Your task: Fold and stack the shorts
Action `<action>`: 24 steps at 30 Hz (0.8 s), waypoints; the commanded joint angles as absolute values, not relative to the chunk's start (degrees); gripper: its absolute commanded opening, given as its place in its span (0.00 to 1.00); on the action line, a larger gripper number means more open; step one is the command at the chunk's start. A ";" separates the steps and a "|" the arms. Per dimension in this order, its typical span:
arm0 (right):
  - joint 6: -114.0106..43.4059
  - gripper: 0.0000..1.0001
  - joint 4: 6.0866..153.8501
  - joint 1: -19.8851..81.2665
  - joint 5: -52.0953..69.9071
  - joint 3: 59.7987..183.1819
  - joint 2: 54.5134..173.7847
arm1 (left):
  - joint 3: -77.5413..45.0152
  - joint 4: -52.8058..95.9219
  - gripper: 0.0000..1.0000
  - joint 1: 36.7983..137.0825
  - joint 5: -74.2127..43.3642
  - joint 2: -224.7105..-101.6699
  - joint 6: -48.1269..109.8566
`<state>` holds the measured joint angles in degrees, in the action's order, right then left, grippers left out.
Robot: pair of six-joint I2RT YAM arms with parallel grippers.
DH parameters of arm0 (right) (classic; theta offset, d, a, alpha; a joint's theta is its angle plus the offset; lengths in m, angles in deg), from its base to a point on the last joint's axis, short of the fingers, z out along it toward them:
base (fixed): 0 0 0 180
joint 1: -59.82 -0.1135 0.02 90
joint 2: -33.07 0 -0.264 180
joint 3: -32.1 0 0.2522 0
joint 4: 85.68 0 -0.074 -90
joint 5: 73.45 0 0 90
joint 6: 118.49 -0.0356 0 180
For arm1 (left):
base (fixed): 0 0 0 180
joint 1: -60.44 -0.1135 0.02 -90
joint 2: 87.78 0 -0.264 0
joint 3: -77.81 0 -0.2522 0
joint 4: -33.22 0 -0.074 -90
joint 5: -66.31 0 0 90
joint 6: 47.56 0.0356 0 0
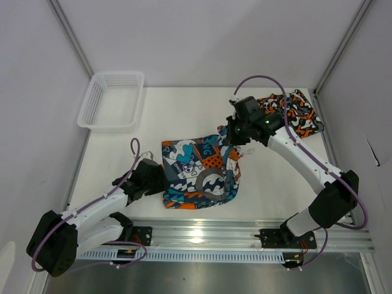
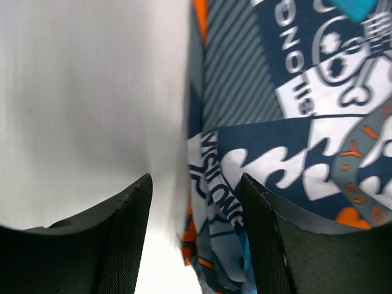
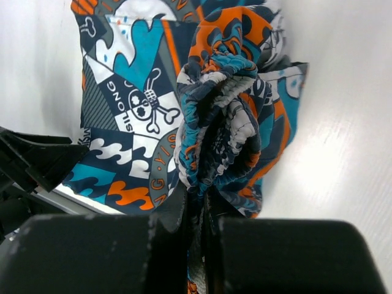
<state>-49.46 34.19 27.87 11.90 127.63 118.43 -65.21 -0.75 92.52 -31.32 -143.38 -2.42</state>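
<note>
Teal-orange cartoon shorts [image 1: 196, 174] mostly flat, waistband [image 3: 214, 104] bunched, right hand [image 3: 197, 205] pinching it, left hand [image 2: 196, 180] released

A white table [image 1: 184, 116] is lying at the centre of a white enclosure, and soft, even light is falling across its matt top. Beyond the table's far edge a plain white back panel [image 1: 208, 37] is rising. White side panels are closing in on the table's left [image 1: 30, 92] and right [image 1: 367, 110]. Two grey metal struts are running up from the table's far corners, one on the left [image 1: 70, 33] and one on the right [image 1: 344, 44]. A white plastic mesh basket [image 1: 111, 100] is sitting at the table's far left corner. Along the table's near edge an aluminium rail [image 1: 245, 228] is catching a bright glare, and a grey surface [image 1: 214, 278] is showing below it.
</note>
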 commanded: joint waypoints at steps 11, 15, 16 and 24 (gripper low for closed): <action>-58.63 0.00 35.12 14.38 20.68 137.00 130.88 | -70.14 12.51 0.53 90.41 -28.08 -153.09 -0.62; -62.92 0.00 37.40 11.92 21.03 137.53 132.82 | -71.03 12.69 0.47 90.41 -28.87 -151.25 -0.62; -63.81 0.00 38.19 11.48 21.12 137.35 133.17 | -71.20 12.51 0.45 90.50 -29.13 -150.89 -0.62; -69.35 0.00 44.79 8.05 23.05 135.86 137.39 | -71.73 12.25 0.39 90.59 -28.52 -150.98 -0.71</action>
